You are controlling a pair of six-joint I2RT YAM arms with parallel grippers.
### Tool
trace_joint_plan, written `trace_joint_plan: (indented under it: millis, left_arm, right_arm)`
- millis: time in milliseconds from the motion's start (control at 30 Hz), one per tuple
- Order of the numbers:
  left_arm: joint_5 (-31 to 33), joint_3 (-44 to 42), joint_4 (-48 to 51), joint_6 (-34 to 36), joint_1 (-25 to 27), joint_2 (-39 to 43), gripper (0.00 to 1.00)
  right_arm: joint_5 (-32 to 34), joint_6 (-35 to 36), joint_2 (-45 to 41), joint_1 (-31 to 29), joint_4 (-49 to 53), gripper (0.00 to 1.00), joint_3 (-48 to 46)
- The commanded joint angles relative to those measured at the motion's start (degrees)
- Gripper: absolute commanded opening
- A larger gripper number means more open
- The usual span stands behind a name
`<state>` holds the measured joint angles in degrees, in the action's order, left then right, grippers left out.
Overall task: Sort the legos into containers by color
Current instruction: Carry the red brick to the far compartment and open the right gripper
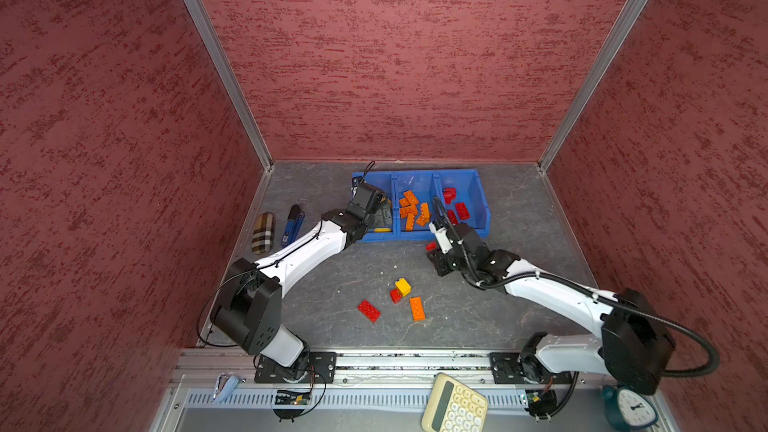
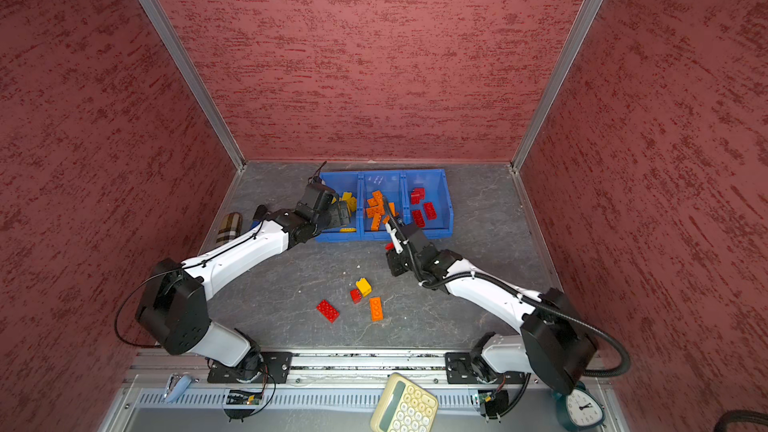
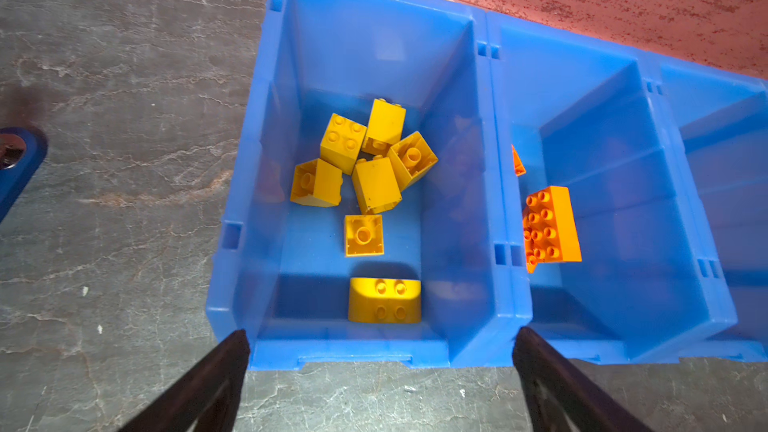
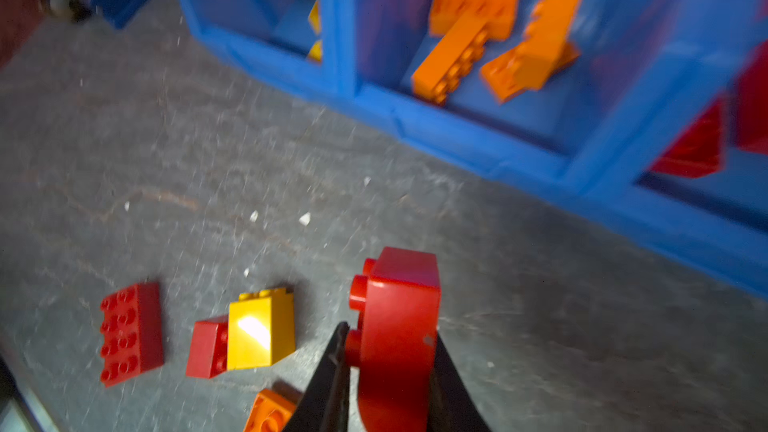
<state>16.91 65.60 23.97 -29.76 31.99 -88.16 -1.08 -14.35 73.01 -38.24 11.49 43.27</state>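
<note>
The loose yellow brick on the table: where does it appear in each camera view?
Both top views: the yellow brick lies on the table, in front of the bins.
Left wrist: not in it.
Right wrist: the yellow brick lies on the table.
Shared landmark: the small red brick touching it.

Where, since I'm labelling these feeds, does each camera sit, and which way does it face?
Top views: high above the arm bases, looking down at the table, blue bins and loose bricks; left arm and right arm show.
Left wrist: on the left arm above the bins, looking down on the yellow bricks; the open left end effector shows.
Right wrist: low over the table, facing the bins; the right end effector shows, shut on a red brick.
Shared: both wrist views show the orange bricks.
</note>
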Motion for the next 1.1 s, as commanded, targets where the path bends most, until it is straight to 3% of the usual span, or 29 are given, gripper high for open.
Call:
trace_joint_plan:
  millis: [0,167,300,500,700,933,1067]
  left_arm:
    - [1.33,1.66,-0.14,0.8,1.05,-1.13,0.99]
    - [2.12,2.16,-0.19,1.28,2.2,-1.51,0.99]
    - [1.4,1.81,-0.76,1.63,2.46,-1.48,1.0]
    - [1.9,1.06,-0.06,1.49,2.9,-0.55,0.99]
    - [1.44,-0.41,-0.59,1.41,3.06,0.62,0.99]
    - [1.3,-0.89,-0.62,2.49,3.86,1.08,0.99]
    - [1.05,-1.18,-0.92,3.68,4.47,1.01,0.99]
  right_arm:
    - [-2.11,-4.18,-3.55,7.2,-7.8,0.14,-3.37]
    - [-5.08,-5.96,-2.42,18.26,-13.55,0.15,-4.3]
    - [-5.74,-5.02,5.22,23.37,-16.69,0.15,-0.3]
    - [-3.84,-0.17,18.33,23.83,-13.14,0.17,11.02]
    - [-1.63,1.77,25.71,23.9,-11.38,0.2,18.29]
    - [-2.38,-0.69,26.62,23.32,-11.86,0.43,20.17]
    - [-3.95,-2.08,25.29,23.13,-12.02,0.5,18.45]
